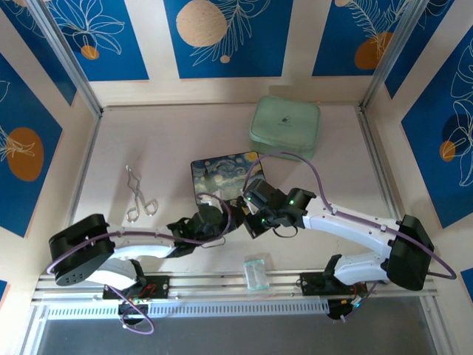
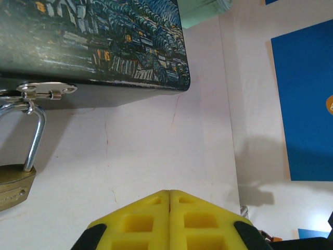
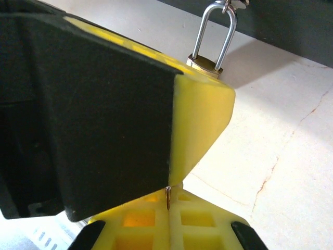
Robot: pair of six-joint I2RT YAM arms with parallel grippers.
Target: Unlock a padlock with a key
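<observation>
Just ahead, the padlock [image 3: 205, 63] hangs body-first toward the right fingers [image 3: 218, 217], pinched on the key [image 3: 167, 199]; left fingers [image 2: 130, 211], together, sit between.

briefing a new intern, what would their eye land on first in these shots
The Starry Night painted box in the middle of the table, with the brass padlock hanging from its hasp. Right before it, both arms meet: the right gripper pinches a thin metal sliver, likely the key, and the left gripper is shut beside it.
</observation>
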